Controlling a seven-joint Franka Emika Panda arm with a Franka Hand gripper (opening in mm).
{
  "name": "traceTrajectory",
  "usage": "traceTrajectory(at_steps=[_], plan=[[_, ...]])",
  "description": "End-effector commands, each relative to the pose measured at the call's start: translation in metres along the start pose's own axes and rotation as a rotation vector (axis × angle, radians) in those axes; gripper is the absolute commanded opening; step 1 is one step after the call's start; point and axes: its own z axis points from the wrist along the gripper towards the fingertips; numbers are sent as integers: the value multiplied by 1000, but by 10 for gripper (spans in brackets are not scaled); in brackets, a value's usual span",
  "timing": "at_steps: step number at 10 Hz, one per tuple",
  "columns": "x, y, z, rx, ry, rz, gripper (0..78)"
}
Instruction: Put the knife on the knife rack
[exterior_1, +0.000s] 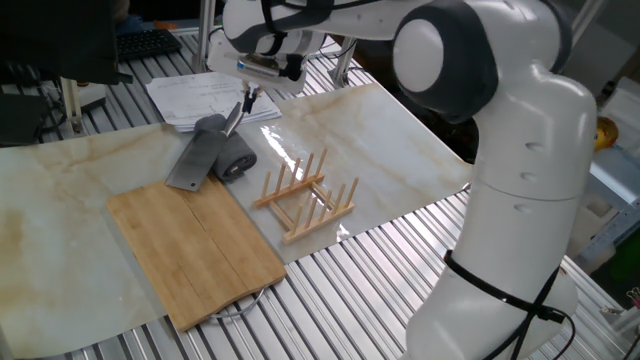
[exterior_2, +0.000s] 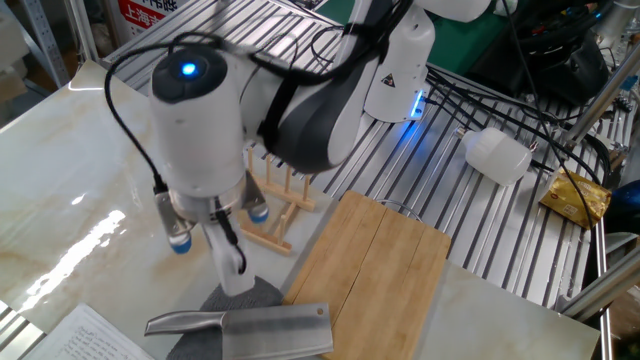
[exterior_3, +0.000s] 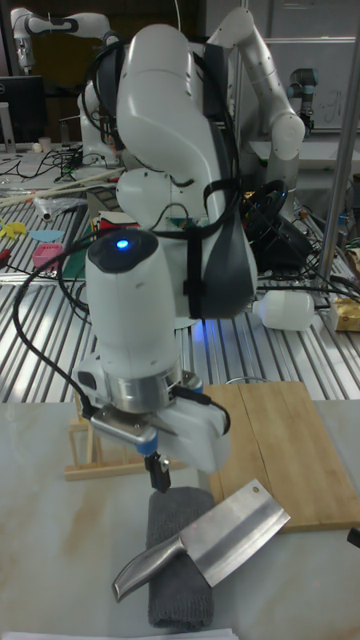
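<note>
One knife (exterior_3: 205, 549) lying flat atop rolled cloth (exterior_3: 180, 580), beside knife rack (exterior_1: 308, 194); gripper (exterior_3: 158, 472) above cloth, fingers closed.

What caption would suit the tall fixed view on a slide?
Robot gripper hovers above the knife, which lies on a rolled grey cloth beside the cutting board; the knife rack stands behind.

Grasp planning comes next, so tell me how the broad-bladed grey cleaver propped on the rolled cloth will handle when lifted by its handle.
The broad-bladed grey cleaver looks rigid and probably blade-heavy, so it may droop. Its smooth silvery handle could slip. It lies on the dark grey rolled cloth, so pressing down may rock it.
</note>
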Motion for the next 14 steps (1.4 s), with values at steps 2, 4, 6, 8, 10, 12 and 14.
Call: traceTrajectory(at_steps=[2,4,6,8,10,12,14], plan=[[-12,7,22,-32,-39,25,0],[-15,8,30,-39,-47,29,0],[-18,6,38,-50,-50,31,0],[-21,5,40,-55,-47,36,0],[-23,5,43,-63,-55,39,775],[-23,5,43,-63,-55,39,775],[-23,5,43,-63,-55,39,775]])
